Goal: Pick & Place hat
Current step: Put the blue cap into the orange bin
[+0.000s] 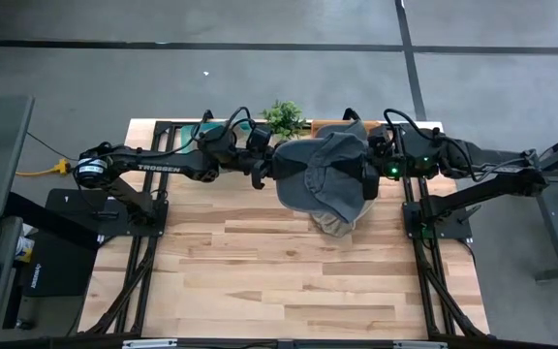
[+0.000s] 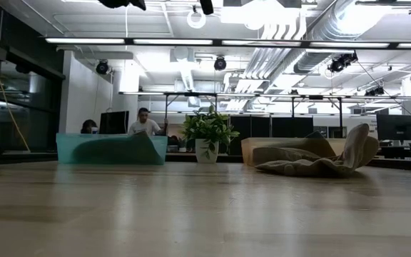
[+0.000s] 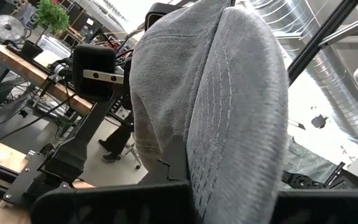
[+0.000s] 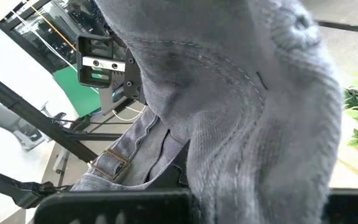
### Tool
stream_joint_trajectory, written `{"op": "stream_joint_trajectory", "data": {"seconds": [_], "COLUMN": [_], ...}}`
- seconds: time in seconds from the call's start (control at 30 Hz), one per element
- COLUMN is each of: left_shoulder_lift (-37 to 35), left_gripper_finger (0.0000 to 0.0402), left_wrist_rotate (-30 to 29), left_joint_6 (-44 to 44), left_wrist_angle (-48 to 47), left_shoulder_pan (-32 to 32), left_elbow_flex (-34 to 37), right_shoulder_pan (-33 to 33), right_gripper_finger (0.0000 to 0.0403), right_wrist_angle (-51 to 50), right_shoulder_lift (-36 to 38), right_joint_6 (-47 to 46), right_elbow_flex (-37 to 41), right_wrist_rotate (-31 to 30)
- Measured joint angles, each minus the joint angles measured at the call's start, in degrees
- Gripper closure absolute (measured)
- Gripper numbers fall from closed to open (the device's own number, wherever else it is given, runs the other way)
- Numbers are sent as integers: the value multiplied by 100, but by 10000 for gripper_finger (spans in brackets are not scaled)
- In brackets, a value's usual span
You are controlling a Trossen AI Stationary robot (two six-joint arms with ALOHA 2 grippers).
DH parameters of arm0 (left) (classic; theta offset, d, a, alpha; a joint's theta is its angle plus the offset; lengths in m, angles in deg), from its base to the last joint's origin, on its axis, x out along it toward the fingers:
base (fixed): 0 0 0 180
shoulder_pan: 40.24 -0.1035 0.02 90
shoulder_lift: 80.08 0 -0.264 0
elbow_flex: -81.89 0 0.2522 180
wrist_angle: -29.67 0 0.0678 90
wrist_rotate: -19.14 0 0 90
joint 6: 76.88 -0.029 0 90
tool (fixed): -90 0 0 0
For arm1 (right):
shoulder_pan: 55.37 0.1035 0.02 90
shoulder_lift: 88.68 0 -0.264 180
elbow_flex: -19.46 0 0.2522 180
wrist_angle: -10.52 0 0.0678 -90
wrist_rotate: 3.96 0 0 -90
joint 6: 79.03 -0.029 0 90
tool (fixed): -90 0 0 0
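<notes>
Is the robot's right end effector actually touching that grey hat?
Touching. In the right wrist view the grey hat drapes right over the right end effector, its fabric caught between the shut fingers; the high view shows the hat spanning both arms.

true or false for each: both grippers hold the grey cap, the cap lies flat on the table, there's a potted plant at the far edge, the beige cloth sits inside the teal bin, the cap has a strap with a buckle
1. Both grippers hold the grey cap. True: the left gripper is shut on one side of it and the right gripper on the other.
2. The cap lies flat on the table. False: it hangs between the two grippers, above the wooden table.
3. A potted plant stands at the far edge. True.
4. The beige cloth sits inside the teal bin. False: it lies apart from the bin, on the other side of the plant.
5. The cap has a strap with a buckle. True.
</notes>
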Motion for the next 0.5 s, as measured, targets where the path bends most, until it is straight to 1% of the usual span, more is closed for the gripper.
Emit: {"op": "stream_joint_trajectory", "data": {"seconds": [0.37,0.43,0.5], "left_shoulder_lift": [2,2,2], "left_gripper_finger": [399,391,371], "left_wrist_rotate": [-111,-120,-129], "left_joint_6": [-2,-24,-25], "left_wrist_angle": [-178,-178,-186], "left_shoulder_pan": [0,0,0], "left_elbow_flex": [-2,-2,-2], "right_shoulder_pan": [0,0,-2], "right_gripper_finger": [402,402,403], "right_wrist_angle": [0,0,0], "right_shoulder_lift": [0,0,0], "right_joint_6": [22,23,23], "right_elbow_flex": [0,0,0], "right_wrist_rotate": [25,26,36]}}
